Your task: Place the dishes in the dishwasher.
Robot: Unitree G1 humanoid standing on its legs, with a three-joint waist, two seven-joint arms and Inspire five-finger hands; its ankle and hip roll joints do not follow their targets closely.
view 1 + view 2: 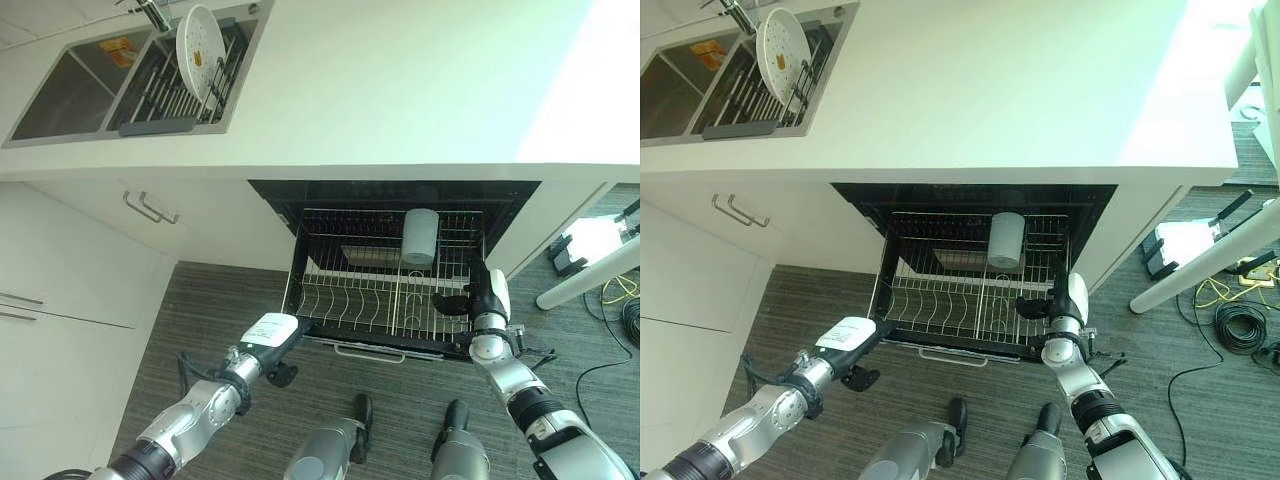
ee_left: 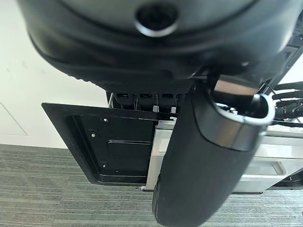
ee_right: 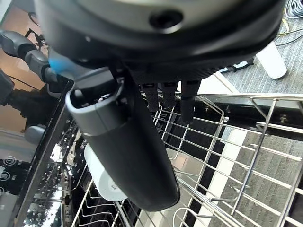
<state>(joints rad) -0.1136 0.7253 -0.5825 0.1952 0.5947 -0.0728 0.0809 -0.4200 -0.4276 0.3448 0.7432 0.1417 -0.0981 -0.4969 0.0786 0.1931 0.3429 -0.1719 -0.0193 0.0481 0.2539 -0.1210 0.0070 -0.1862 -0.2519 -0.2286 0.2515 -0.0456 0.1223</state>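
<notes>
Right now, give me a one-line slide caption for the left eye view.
Both hands, left and right, at the pulled-out dishwasher rack; a plate waits in the sink.

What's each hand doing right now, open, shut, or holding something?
Left hand: open, fingers straight, holding nothing, at the dishwasher rack's front left corner.
Right hand: open, fingers straight, empty, at the rack's right edge.

Steel sink (image 1: pixel 60 95) at 11 o'clock gets cut off by the frame; the white cylindrical cup (image 1: pixel 420 236) sits in plain view on the silver wire dishwasher rack (image 1: pixel 385 290).
</notes>
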